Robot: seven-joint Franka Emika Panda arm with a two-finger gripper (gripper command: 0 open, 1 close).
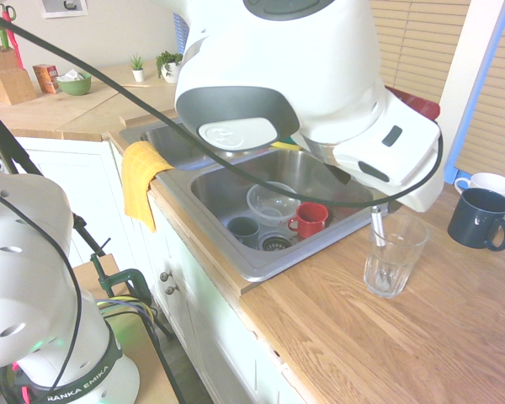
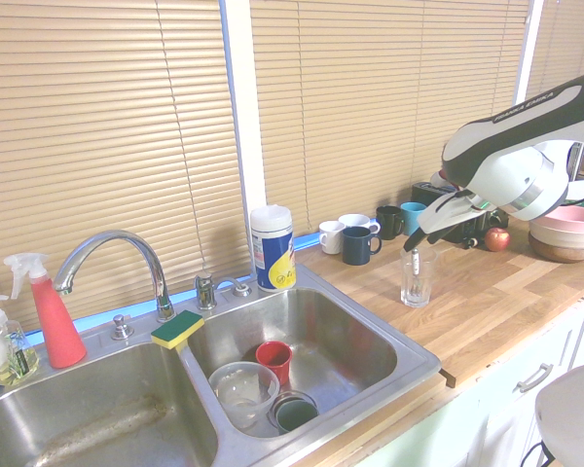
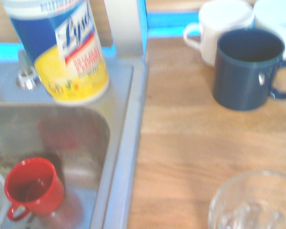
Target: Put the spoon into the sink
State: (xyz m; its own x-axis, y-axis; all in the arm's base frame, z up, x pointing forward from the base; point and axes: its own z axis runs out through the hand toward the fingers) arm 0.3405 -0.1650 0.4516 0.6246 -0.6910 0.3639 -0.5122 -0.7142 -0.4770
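Leftward from my tool (image 2: 425,239), as the first exterior view has it, lies the steel sink (image 1: 261,271), holding a red mug (image 1: 310,219). Just below my spread tool, the spoon (image 1: 377,225) stands in a clear tumbler (image 1: 396,261), its slim, pale silvery handle leaning slightly above the rim, its lower end blurred by glass. Rightward sits a navy mug (image 1: 478,219) on the wooden counter (image 1: 362,353).

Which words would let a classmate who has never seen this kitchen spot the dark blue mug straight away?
Find the steel sink, then the wooden counter beside it. Near the window blinds, a group of mugs stands on that counter. Yours is the dark blue one; the mugs right beside it are white.
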